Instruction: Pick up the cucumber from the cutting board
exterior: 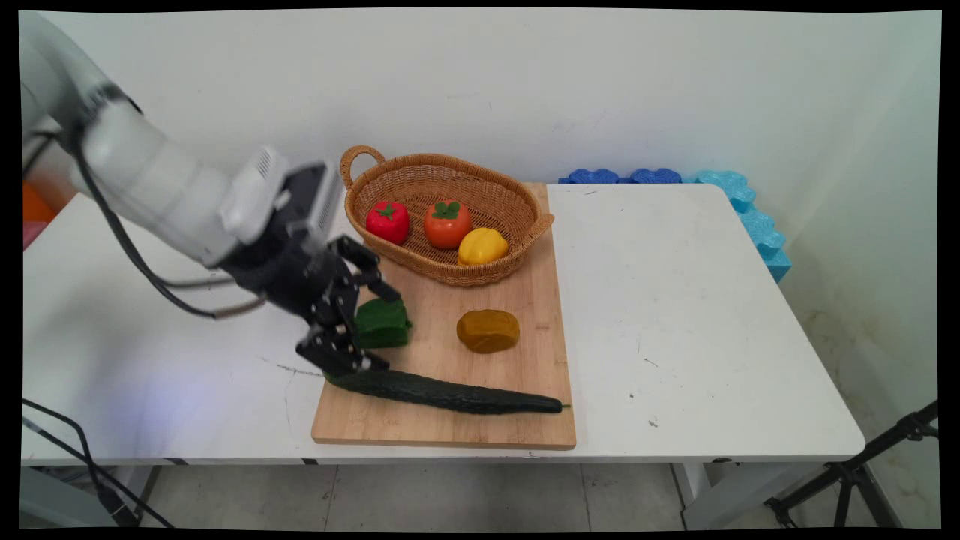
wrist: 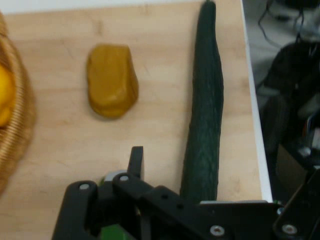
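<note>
Inside basket (exterior: 510,199): tomato (exterior: 447,223), lemon (exterior: 482,246), strawberry (exterior: 388,221)

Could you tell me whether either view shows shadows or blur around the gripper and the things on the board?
Main view: the black two-finger gripper casts a soft shadow across the white table. Hand view: the long dark green cucumber and brownish-yellow lump look soft-edged.

**White table against a plain white wall**

A white table (exterior: 675,315) stands against a plain white wall (exterior: 600,82), its top marked with a few small dark specks and scuffs. Blue foam blocks (exterior: 720,202) sit between the table's far right corner and the wall. Below the near edge lies a pale tiled floor (exterior: 450,495). A black tripod leg (exterior: 862,469) slants in at lower right. The light is soft and even.
</note>
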You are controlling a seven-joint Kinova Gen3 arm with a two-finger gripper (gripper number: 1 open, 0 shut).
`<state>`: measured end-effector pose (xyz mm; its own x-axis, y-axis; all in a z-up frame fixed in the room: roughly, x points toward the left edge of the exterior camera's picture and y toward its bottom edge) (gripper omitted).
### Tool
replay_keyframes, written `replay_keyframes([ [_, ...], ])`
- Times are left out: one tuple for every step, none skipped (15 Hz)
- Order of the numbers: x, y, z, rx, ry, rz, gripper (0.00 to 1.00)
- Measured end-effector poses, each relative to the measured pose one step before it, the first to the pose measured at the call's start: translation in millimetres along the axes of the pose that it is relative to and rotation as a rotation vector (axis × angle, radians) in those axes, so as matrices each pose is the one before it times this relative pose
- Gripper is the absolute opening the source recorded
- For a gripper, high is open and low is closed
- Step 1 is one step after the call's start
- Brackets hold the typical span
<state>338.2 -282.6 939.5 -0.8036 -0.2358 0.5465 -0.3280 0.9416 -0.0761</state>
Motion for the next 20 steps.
replay_keyframes([
  [-2.54,1.85,10.53,-0.00390,-0.01959,0.01313,1.00],
  [-1.42,1.02,6.73,-0.00143,-0.01189,0.00882,1.00],
  [-1.82,1.33,9.62,-0.00115,-0.01656,0.01281,1.00],
  [-0.93,0.61,6.07,0.00040,-0.01013,0.00852,1.00],
  [-1.12,0.86,8.65,0.00040,-0.01431,0.01182,1.00],
  [-0.54,0.34,5.37,0.00113,-0.00857,0.00687,1.00],
  [-0.59,0.44,7.76,0.00131,-0.01209,0.01000,1.00],
  [-0.52,0.44,8.22,0.00138,-0.01216,0.01051,1.00],
  [-0.22,0.36,7.59,0.00234,-0.01011,0.00984,1.00],
  [-0.13,0.28,6.05,0.00198,-0.00774,0.00759,1.00],
  [-0.23,0.28,6.64,0.00225,-0.00810,0.00697,1.00],
  [-0.19,0.16,6.18,0.00195,-0.00748,0.00444,1.00],
  [-0.06,0.07,4.86,0.00142,-0.00571,0.00250,1.00],
  [-0.01,0.11,5.30,0.00131,-0.00576,0.00177,1.00],
  [0.10,0.19,4.56,0.00034,-0.00472,0.00105,1.00],
  [0.13,0.13,3.73,-0.00002,-0.00384,0.00078,1.00],
  [0.11,0.14,2.28,-0.00014,-0.00223,0.00030,1.00],
  [0.13,0.25,3.11,-0.00010,-0.00304,0.00072,1.00],
  [0.20,0.10,1.87,-0.00026,-0.00131,0.00037,1.00],
  [0.32,0.11,2.57,0.00012,-0.00154,0.00110,1.00],
])
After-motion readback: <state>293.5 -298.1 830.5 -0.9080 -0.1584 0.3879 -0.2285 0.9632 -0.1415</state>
